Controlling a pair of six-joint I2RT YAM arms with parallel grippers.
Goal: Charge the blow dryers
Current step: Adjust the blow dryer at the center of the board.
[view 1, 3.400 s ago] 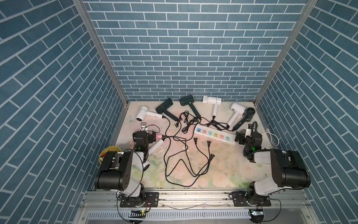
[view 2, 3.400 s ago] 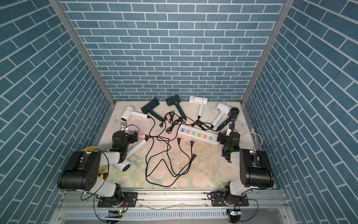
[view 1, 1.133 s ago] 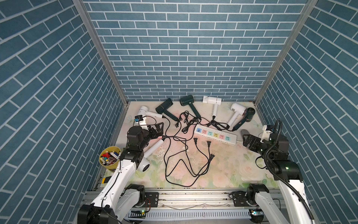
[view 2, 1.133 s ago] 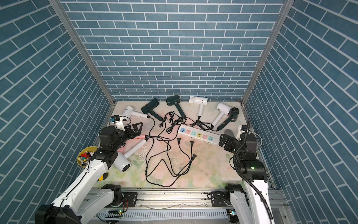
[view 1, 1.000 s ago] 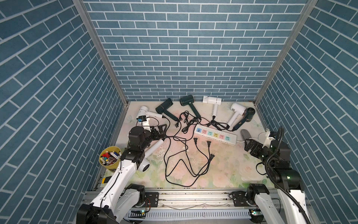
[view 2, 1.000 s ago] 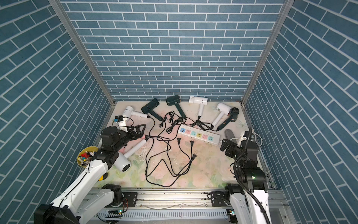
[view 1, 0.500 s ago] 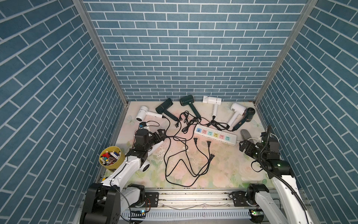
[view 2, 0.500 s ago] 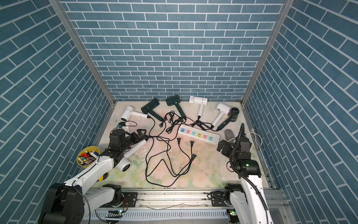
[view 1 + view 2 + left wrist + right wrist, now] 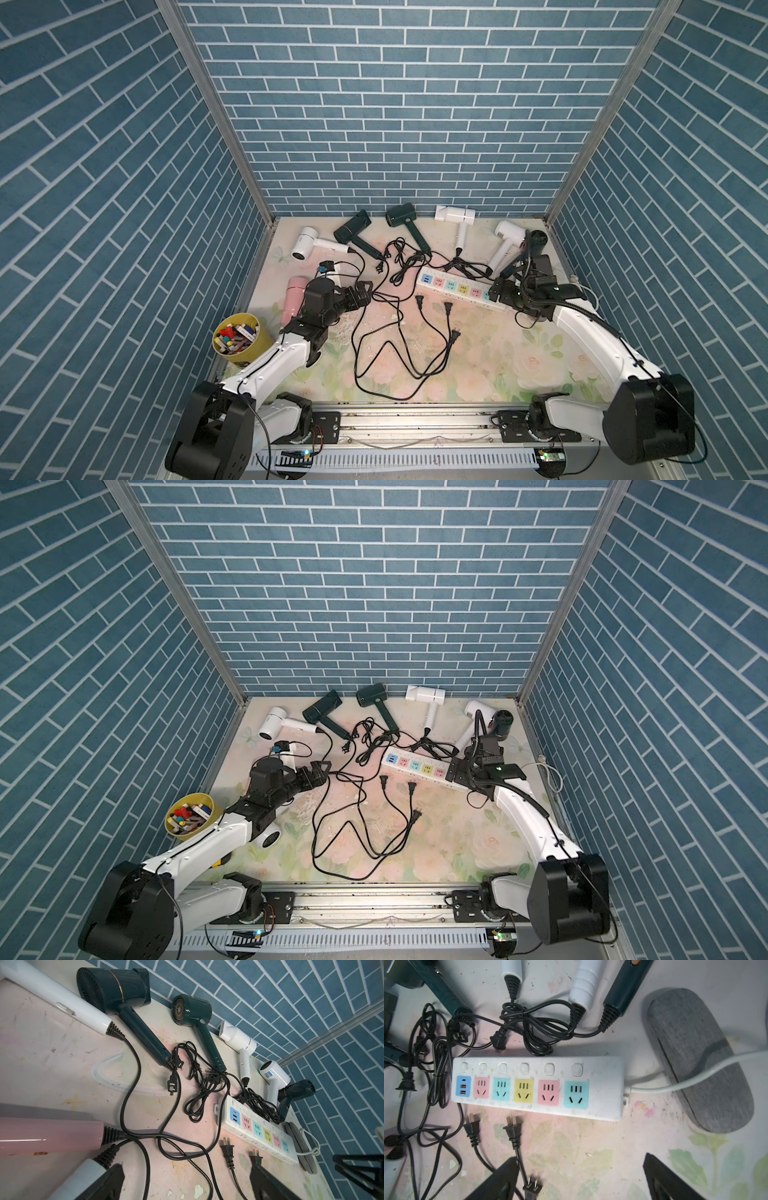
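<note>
Several blow dryers lie along the back wall, among them a white one (image 9: 305, 245), a dark green one (image 9: 401, 216) and a black one (image 9: 538, 241). A pink blow dryer (image 9: 293, 291) lies by my left arm. Their black cords (image 9: 395, 328) tangle across the table's middle. My left gripper (image 9: 363, 291) (image 9: 187, 1188) hangs open low over the cords beside the pink handle (image 9: 49, 1136). My right gripper (image 9: 496, 291) (image 9: 579, 1184) stands open over the right end of the white power strip (image 9: 537, 1086). A loose plug (image 9: 531, 1187) lies by one of its fingers (image 9: 500, 1180).
Two loose plugs (image 9: 419, 300) (image 9: 447, 307) lie just in front of the power strip (image 9: 453, 286). A grey rounded case (image 9: 695, 1059) lies under the strip's white cable at the right. A yellow cup of markers (image 9: 237, 338) stands at the left edge.
Both arms have reached in. The left gripper moved toward the cords at the middle. The right gripper swung left and came over the strip's right end. Nothing on the table has shifted.
</note>
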